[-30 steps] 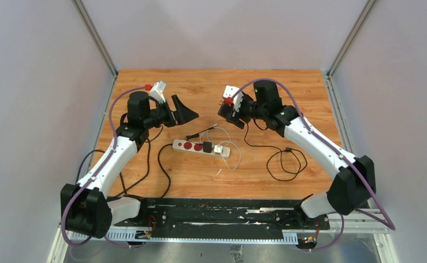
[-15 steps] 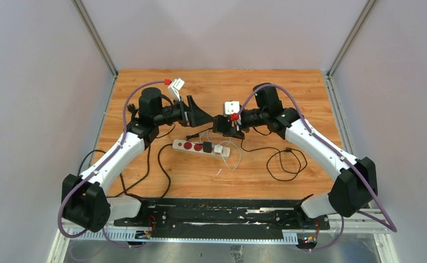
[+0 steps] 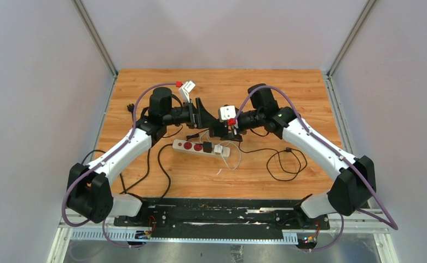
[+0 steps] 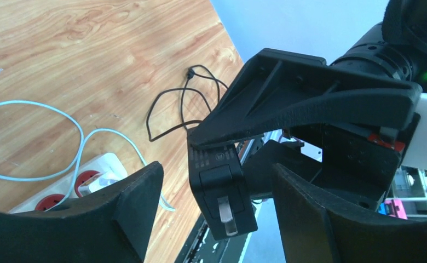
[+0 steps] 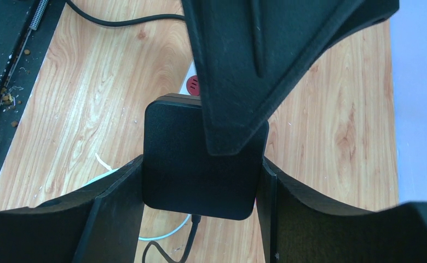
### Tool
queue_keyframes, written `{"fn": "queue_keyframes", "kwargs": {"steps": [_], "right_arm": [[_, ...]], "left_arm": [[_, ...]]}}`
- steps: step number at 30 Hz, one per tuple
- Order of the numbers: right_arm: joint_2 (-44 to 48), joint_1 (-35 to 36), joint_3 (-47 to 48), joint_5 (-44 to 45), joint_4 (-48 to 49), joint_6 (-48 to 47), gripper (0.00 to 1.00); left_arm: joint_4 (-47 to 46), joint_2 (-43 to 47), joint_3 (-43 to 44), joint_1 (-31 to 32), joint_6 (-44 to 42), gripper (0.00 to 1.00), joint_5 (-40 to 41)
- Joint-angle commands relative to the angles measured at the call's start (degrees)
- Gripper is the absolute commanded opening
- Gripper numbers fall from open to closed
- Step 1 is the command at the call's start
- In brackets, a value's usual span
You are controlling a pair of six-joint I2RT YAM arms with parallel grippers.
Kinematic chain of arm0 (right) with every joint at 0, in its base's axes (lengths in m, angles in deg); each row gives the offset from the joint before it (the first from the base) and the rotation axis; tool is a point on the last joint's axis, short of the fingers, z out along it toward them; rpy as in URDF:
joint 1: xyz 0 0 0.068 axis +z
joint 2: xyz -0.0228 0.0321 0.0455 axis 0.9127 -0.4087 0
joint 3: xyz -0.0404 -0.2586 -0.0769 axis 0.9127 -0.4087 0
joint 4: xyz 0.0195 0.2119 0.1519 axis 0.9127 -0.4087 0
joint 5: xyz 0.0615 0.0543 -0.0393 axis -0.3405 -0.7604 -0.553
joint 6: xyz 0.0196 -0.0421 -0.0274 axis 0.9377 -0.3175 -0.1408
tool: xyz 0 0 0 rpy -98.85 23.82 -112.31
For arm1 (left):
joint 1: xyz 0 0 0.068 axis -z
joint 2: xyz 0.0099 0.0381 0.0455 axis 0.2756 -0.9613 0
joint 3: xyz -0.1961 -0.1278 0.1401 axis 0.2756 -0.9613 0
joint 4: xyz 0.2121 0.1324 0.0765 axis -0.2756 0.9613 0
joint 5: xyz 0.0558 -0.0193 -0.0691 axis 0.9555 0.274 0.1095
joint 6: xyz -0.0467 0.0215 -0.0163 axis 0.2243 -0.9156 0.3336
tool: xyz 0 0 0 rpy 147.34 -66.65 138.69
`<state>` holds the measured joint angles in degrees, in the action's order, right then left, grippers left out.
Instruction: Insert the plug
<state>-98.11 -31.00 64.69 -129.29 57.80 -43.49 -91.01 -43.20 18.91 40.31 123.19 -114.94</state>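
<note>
The plug (image 5: 192, 175) is a black square adapter with a thin black cord; my right gripper (image 5: 203, 164) is shut on it, both fingers pressing its sides. In the left wrist view the plug (image 4: 222, 203) shows a metal prong and hangs between the fingers of my left gripper (image 4: 217, 178), which is open with a gap on each side. Both grippers meet in mid-air above the white power strip (image 3: 200, 148) with red sockets, the left gripper (image 3: 205, 116) facing the right gripper (image 3: 222, 130). The strip has a black and a white plug in it.
A white cable (image 3: 230, 160) loops by the strip's right end. The plug's black cord (image 3: 285, 161) coils on the wood to the right. The strip's thick black lead (image 3: 159, 164) runs left and towards the near edge.
Both arms have swung inward and met over the strip. My left gripper has moved right around the plug held by the right gripper, and its jaws have narrowed a little.
</note>
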Motion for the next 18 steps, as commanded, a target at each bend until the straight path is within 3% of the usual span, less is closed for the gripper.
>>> {"fn": "queue_keyframes", "kwargs": {"steps": [1,6,8,11,14,17,18], "right_arm": [[-0.18,1.41,2.80,-1.19,-1.55,-2.97,0.19],[-0.66,1.43,3.43,0.39,-1.75,-3.11,0.19],[-0.62,1.43,3.44,0.45,-1.71,-3.11,0.21],[-0.41,1.43,3.35,1.19,-1.60,-2.66,0.30],[-0.12,1.45,3.20,2.98,-0.68,-0.56,0.44],[1.47,1.43,1.29,7.46,6.31,7.59,0.73],[2.39,1.43,0.27,9.91,10.03,11.67,0.77]], "left_arm": [[-1.03,-1.50,2.13,1.02,0.70,0.71,-1.59],[-1.04,-2.05,2.39,1.93,0.58,0.51,-2.55],[-1.08,-1.89,2.08,1.96,0.62,0.36,-2.45],[-1.06,-1.44,1.79,1.96,0.61,0.03,-1.58],[-1.16,-0.64,1.50,1.96,0.00,0.00,0.48],[-1.31,0.37,1.32,1.96,-1.88,0.00,3.04],[-2.20,0.95,0.94,1.96,-2.67,0.00,4.46]]}}
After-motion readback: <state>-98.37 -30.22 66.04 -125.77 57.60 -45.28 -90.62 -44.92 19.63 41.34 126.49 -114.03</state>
